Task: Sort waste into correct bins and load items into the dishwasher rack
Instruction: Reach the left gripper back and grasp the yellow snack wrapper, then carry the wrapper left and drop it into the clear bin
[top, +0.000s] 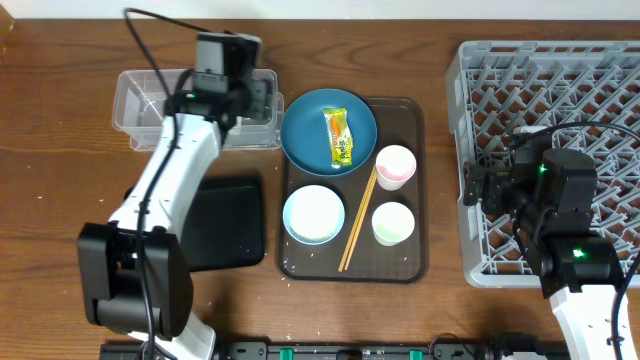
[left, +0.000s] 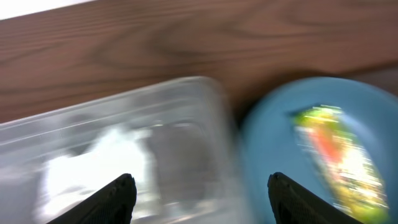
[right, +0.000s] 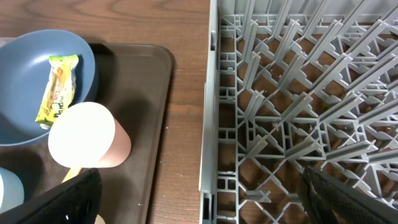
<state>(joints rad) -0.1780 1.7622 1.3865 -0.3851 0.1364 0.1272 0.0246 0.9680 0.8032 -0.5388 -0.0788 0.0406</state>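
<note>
The crumpled white tissue lies inside the clear tub. My left gripper is open and empty over the tub's right end, next to the blue plate. The yellow-orange wrapper lies on that plate. The white bowl, pink cup, pale green cup and chopsticks sit on the brown serving tray. My right gripper is open and empty above the left rim of the grey dishwasher rack. I cannot make out the rice grains.
The shallow black tray lies on the table below the clear tub, partly under my left arm. The left wrist view is motion-blurred. Bare wood separates the serving tray from the rack.
</note>
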